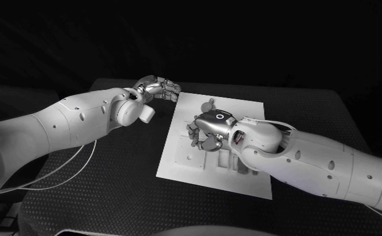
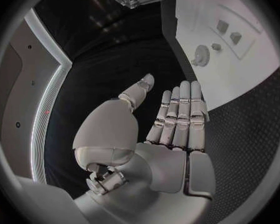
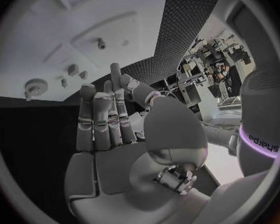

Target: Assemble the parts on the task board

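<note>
Left hand (image 1: 159,89): I see it beside the task board's (image 1: 191,167) far left corner, fingers straight and apart, holding nothing.
Right hand (image 1: 208,131): over the board, fingers curled, holding a small part.
Gear part (image 2: 201,54): lies on the board.

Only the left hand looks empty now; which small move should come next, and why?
Probably lower the right hand to place its part on the task board: it hovers above the board, fingers closed, holding a small part. The left hand is open beside the board's edge.
</note>
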`<control>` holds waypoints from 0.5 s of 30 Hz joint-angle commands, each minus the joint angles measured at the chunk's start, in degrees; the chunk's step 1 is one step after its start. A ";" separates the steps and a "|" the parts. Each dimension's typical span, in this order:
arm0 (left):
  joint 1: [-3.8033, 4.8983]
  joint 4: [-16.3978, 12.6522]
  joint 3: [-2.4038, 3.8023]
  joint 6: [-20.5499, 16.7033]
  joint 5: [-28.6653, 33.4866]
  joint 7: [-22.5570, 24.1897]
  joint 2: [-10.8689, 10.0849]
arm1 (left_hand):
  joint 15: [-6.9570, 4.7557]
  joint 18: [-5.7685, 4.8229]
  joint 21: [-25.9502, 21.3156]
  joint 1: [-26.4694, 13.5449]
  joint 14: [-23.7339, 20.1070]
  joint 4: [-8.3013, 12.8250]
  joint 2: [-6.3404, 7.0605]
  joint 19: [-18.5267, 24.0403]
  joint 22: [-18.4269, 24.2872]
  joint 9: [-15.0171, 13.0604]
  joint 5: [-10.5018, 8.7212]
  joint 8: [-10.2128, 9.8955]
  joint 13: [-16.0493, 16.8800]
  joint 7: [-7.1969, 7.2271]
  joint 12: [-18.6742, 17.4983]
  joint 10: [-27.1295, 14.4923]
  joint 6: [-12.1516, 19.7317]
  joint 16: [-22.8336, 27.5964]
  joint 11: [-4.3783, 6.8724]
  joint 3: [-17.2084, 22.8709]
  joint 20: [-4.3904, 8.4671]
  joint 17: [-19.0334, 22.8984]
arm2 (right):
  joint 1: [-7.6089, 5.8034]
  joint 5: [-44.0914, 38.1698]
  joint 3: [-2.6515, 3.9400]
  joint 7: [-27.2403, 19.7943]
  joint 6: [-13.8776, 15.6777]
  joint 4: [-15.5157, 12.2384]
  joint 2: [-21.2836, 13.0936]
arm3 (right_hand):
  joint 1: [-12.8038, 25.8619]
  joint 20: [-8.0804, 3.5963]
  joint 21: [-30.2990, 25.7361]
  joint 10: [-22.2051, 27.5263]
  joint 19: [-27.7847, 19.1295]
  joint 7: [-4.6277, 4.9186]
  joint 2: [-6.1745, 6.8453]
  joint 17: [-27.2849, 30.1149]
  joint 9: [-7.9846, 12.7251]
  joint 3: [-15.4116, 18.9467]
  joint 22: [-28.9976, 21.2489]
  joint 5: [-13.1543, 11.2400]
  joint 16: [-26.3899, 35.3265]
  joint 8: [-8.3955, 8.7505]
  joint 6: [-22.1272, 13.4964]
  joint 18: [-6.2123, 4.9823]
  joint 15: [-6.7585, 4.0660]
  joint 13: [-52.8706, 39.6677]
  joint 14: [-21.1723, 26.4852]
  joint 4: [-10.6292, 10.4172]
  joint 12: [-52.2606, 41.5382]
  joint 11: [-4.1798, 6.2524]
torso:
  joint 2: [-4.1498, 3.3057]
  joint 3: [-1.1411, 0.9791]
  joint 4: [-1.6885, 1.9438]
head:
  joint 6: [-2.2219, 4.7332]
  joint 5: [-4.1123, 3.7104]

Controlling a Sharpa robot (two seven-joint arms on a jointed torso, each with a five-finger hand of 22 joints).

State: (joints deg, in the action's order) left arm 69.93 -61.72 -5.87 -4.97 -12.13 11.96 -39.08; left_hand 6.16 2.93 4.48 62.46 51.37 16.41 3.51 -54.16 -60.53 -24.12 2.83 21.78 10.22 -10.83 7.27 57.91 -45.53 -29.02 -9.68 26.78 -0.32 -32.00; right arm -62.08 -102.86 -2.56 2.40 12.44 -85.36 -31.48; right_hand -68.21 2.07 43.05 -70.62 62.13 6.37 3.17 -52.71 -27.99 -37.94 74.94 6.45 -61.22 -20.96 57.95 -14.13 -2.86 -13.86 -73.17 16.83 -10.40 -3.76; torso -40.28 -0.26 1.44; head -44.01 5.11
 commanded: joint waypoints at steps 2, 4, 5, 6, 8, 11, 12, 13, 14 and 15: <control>0.04 -0.15 0.04 0.56 0.28 0.75 0.29 | 0.39 0.46 -0.25 -0.54 -0.15 -0.06 -0.12 0.06 0.08 0.09 0.28 0.39 -0.09 -0.09 0.37 0.25 -0.25 0.30 -0.14 0.38 -0.52 -0.07 | 1.03 -2.48 -0.49 -1.22 -0.57 0.85 1.55 | -1.17 -0.38 0.33 -1.25 -0.13 0.06 -0.82 0.07 -0.07 -0.30 1.33 0.33 -0.26 -0.36 0.23 -0.86 -0.33 -1.58 0.21 0.05 -0.05 0.55 | 0.00 -0.03 0.02 | -0.03 0.08; 0.04 -0.12 0.04 0.60 0.28 0.74 0.36 | 0.39 0.46 -0.26 -0.54 -0.15 -0.06 -0.12 0.07 0.08 0.09 0.28 0.39 -0.09 -0.09 0.38 0.25 -0.25 0.31 -0.13 0.39 -0.52 -0.08 | 1.25 -2.68 -0.79 -1.24 -0.60 1.42 2.12 | -1.18 -0.39 0.34 -1.25 -0.13 0.06 -0.82 0.08 -0.07 -0.30 1.33 0.33 -0.27 -0.35 0.23 -0.86 -0.33 -1.59 0.21 0.05 -0.04 0.56 | 0.02 -0.01 0.07 | -0.13 0.35; 0.04 -0.12 0.04 0.62 0.28 0.73 0.35 | 0.39 0.46 -0.26 -0.53 -0.15 -0.06 -0.12 0.07 0.08 0.10 0.28 0.39 -0.10 -0.09 0.38 0.25 -0.25 0.32 -0.13 0.39 -0.52 -0.09 | 1.34 -2.85 -0.99 -1.24 -0.60 1.74 2.37 | -1.19 -0.39 0.34 -1.25 -0.13 0.06 -0.82 0.08 -0.08 -0.30 1.33 0.34 -0.28 -0.35 0.23 -0.86 -0.33 -1.60 0.22 0.05 -0.04 0.56 | 0.02 -0.01 0.10 | -0.21 0.48; 0.04 -0.12 0.04 0.62 0.28 0.70 0.33 | 0.39 0.45 -0.26 -0.54 -0.15 -0.06 -0.12 0.07 0.08 0.10 0.28 0.40 -0.11 -0.09 0.38 0.25 -0.25 0.33 -0.13 0.39 -0.52 -0.09 | 1.42 -3.11 -1.21 -1.26 -0.55 2.04 2.60 | -1.20 -0.39 0.35 -1.25 -0.14 0.06 -0.83 0.09 -0.08 -0.30 1.33 0.34 -0.29 -0.35 0.23 -0.86 -0.34 -1.60 0.22 0.05 -0.04 0.56 | 0.01 -0.01 0.10 | -0.27 0.61; 0.04 -0.11 0.04 0.67 0.28 0.67 0.32 | 0.39 0.45 -0.26 -0.54 -0.16 -0.06 -0.12 0.07 0.08 0.10 0.28 0.40 -0.12 -0.09 0.38 0.25 -0.25 0.34 -0.13 0.39 -0.52 -0.10 | 1.55 -3.24 -1.54 -1.21 -0.57 2.56 3.01 | -1.22 -0.40 0.37 -1.26 -0.14 0.05 -0.84 0.10 -0.08 -0.31 1.33 0.34 -0.30 -0.35 0.24 -0.87 -0.34 -1.61 0.23 0.06 -0.04 0.57 | 0.01 -0.01 0.07 | -0.34 0.67; 0.04 -0.09 0.04 0.67 0.28 0.68 0.31 | 0.39 0.45 -0.27 -0.54 -0.16 -0.05 -0.10 0.07 0.08 0.11 0.28 0.40 -0.13 -0.09 0.39 0.25 -0.25 0.35 -0.13 0.39 -0.53 -0.12 | 1.64 -3.76 -1.96 -1.12 -0.62 3.16 3.47 | -1.24 -0.41 0.39 -1.26 -0.14 0.05 -0.84 0.11 -0.09 -0.31 1.33 0.34 -0.32 -0.35 0.24 -0.86 -0.35 -1.62 0.24 0.06 -0.03 0.57 | 0.02 -0.01 0.05 | -0.49 0.80; 0.04 -0.08 0.04 0.68 0.28 0.68 0.31 | 0.39 0.45 -0.27 -0.54 -0.16 -0.05 -0.11 0.07 0.08 0.11 0.28 0.40 -0.14 -0.09 0.39 0.25 -0.25 0.36 -0.13 0.39 -0.52 -0.13 | 1.69 -3.76 -2.06 -1.10 -0.64 3.34 3.61 | -1.25 -0.41 0.40 -1.26 -0.14 0.05 -0.84 0.11 -0.10 -0.31 1.33 0.34 -0.33 -0.35 0.24 -0.86 -0.35 -1.63 0.25 0.06 -0.03 0.57 | 0.01 -0.02 0.05 | -0.60 0.89; 0.04 -0.07 0.04 0.70 0.28 0.68 0.31 | 0.39 0.45 -0.28 -0.54 -0.16 -0.05 -0.10 0.07 0.08 0.12 0.28 0.40 -0.14 -0.09 0.39 0.25 -0.25 0.36 -0.13 0.39 -0.52 -0.13 | 1.73 -3.87 -2.13 -1.07 -0.65 3.47 3.73 | -1.25 -0.41 0.41 -1.26 -0.14 0.05 -0.84 0.11 -0.10 -0.31 1.33 0.34 -0.33 -0.35 0.24 -0.86 -0.35 -1.63 0.25 0.06 -0.03 0.57 | 0.01 -0.02 0.07 | -0.64 0.92; 0.04 -0.07 0.04 0.71 0.28 0.68 0.31 | 0.39 0.45 -0.28 -0.55 -0.16 -0.05 -0.10 0.07 0.08 0.12 0.28 0.41 -0.15 -0.09 0.39 0.25 -0.25 0.37 -0.13 0.39 -0.53 -0.14 | 1.80 -3.91 -2.17 -1.09 -0.75 3.54 3.82 | -1.26 -0.41 0.42 -1.26 -0.14 0.05 -0.84 0.12 -0.10 -0.31 1.33 0.34 -0.34 -0.35 0.24 -0.86 -0.35 -1.64 0.25 0.06 -0.02 0.58 | 0.01 -0.03 0.05 | -0.68 0.97; 0.04 -0.06 0.04 0.71 0.28 0.68 0.31 | 0.39 0.45 -0.28 -0.55 -0.16 -0.06 -0.10 0.07 0.08 0.12 0.28 0.41 -0.15 -0.09 0.40 0.25 -0.25 0.38 -0.13 0.39 -0.53 -0.14 | 1.85 -3.91 -2.19 -1.09 -0.86 3.56 3.86 | -1.26 -0.41 0.42 -1.26 -0.14 0.05 -0.84 0.12 -0.11 -0.30 1.33 0.34 -0.34 -0.35 0.24 -0.86 -0.36 -1.64 0.26 0.06 -0.02 0.58 | 0.01 -0.02 0.03 | -0.72 1.01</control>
State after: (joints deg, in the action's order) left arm 69.94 -61.71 -5.87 -4.96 -12.13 11.96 -38.86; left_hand 6.16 2.64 4.48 62.46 51.37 16.41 3.51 -54.03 -60.53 -24.07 2.83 22.01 10.13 -10.83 7.27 57.91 -45.53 -29.01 -9.68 26.78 -0.45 -32.05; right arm -60.32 -105.27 -4.74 1.82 12.36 -81.83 -27.76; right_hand -68.21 2.10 43.35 -70.68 62.11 6.41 3.17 -52.66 -27.98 -37.86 74.93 6.61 -61.22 -21.13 57.90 -14.14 -2.83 -13.86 -73.13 16.91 -10.17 -3.71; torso -40.28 -0.28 1.49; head -44.59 5.98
